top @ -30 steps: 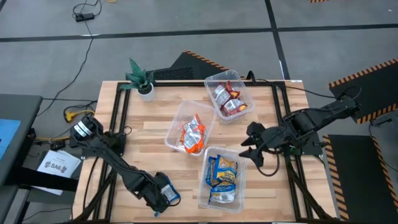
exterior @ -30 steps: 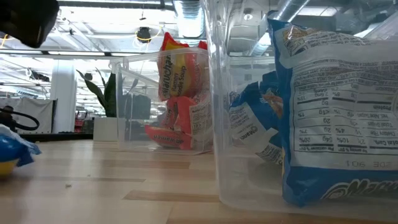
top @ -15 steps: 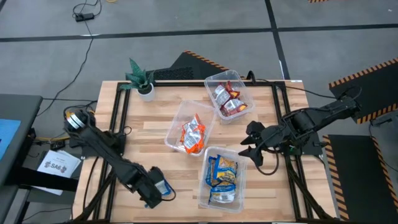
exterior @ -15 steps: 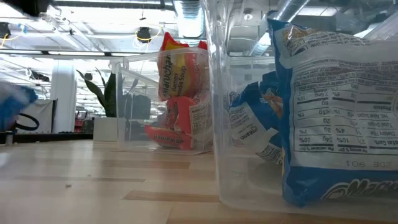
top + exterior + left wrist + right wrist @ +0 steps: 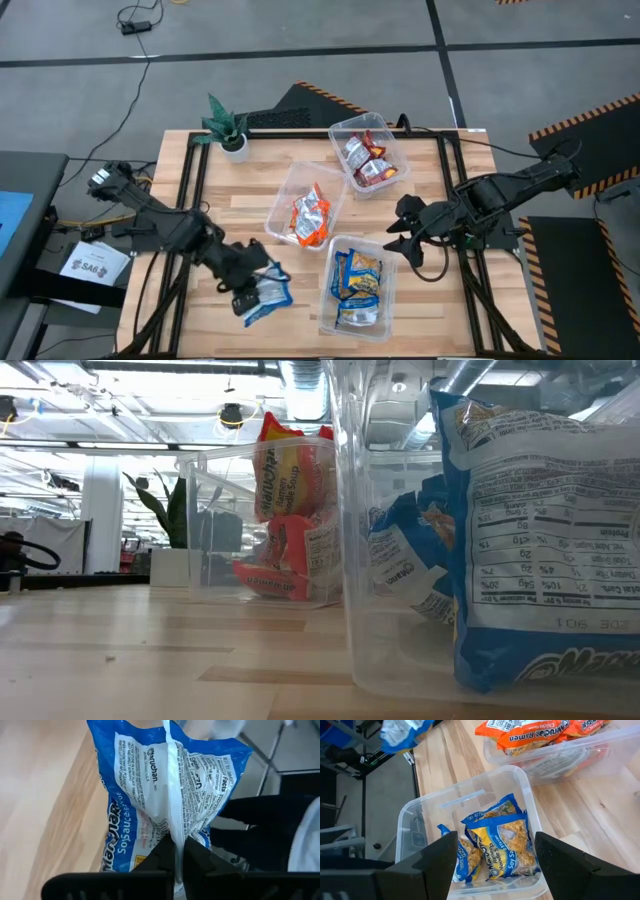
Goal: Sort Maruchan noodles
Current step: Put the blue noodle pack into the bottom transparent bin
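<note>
Lifting clear of the desk (image 5: pixel 240 215), the left gripper (image 5: pixel 250 290) has swung toward the tub of blue packets (image 5: pixel 358 287), its fingers (image 5: pixel 192 857) clamped on a blue Maruchan packet (image 5: pixel 266 296) now just beside that tub. Drop-in judged next. Right gripper (image 5: pixel 402 238) waits on the tub's other side, fingers apart.
</note>
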### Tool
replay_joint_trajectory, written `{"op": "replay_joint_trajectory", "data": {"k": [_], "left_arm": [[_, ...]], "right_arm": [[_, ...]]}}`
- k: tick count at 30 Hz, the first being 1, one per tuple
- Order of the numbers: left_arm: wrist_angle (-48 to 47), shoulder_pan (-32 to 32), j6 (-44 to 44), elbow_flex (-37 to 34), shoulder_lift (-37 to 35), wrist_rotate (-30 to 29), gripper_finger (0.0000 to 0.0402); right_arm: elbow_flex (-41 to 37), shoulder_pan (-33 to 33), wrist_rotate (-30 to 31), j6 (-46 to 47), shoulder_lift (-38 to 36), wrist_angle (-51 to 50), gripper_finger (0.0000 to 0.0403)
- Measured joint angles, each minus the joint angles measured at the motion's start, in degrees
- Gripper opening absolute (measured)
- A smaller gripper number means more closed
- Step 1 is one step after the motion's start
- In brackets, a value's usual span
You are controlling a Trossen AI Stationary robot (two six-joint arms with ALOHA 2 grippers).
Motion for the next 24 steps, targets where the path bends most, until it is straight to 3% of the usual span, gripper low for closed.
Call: {"op": "replay_joint_trajectory", "data": {"k": [7, 15, 20, 24], "left_arm": [[-0.4, 6.4, 16.1, 18.4, 9.7, 0.1, 0.0000], [-0.7, 12.2, 33.8, 39.3, 26.4, 0.6, 0.0000], [-0.7, 14.2, 38.1, 47.5, 35.8, 1.0, 0.0000], [-0.5, 14.9, 38.5, 49.3, 40.1, 1.0, 0.0000]], "right_arm": [[0.0, -0.5, 0.0, -1.6, -0.3, 0.1, 0.0286], [0.0, -0.5, 0.5, -3.9, -5.3, 5.3, 0.0286], [0.0, -0.5, 3.9, -6.4, -9.5, 9.6, 0.0286], [0.0, -0.5, 6.4, -6.7, -11.8, 9.8, 0.0286]]}}
